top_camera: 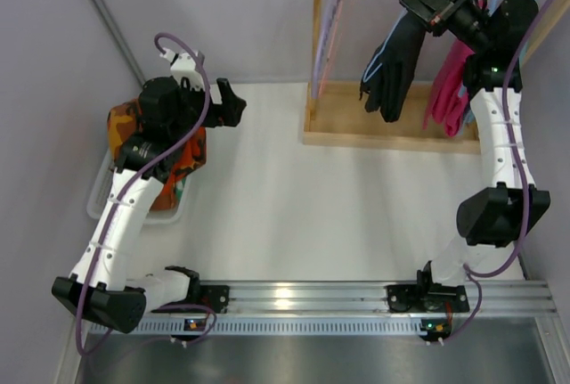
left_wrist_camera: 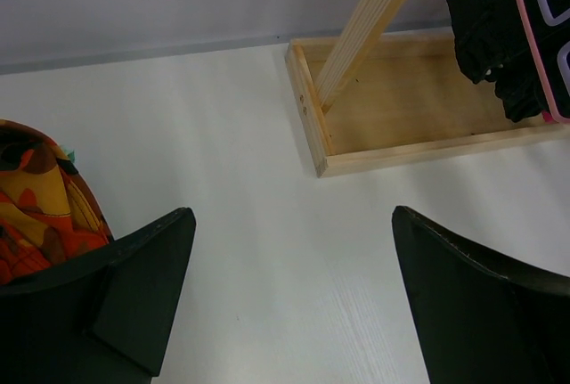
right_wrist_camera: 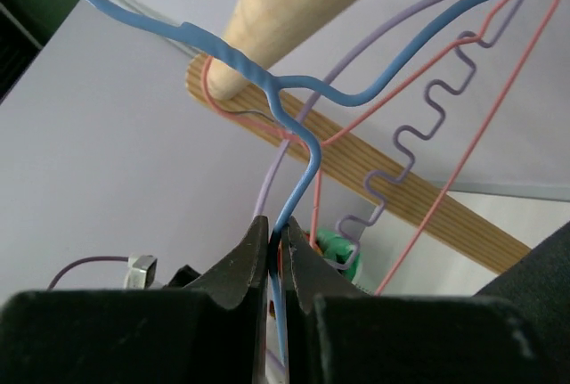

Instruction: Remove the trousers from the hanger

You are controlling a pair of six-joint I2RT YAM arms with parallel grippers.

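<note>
While the right gripper point(right_wrist_camera: 274, 232) is clamped on the blue wire hanger point(right_wrist_camera: 223, 54) (under the wooden rail point(right_wrist_camera: 294, 1)), black trousers point(top_camera: 392, 59) hang nearby; left gripper point(left_wrist_camera: 292, 224) hovers over table point(left_wrist_camera: 249, 134) w/ jaws wide apart.

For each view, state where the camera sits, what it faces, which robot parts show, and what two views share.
Top external: above, behind the robot, looking down on the table; both arms show.
Left wrist: on the left arm, facing the wooden rack; open left gripper shows.
Right wrist: on the right arm, looking up at the rail; right gripper shut on blue hanger.
Shared: top and left wrist show the wooden rack.
</note>
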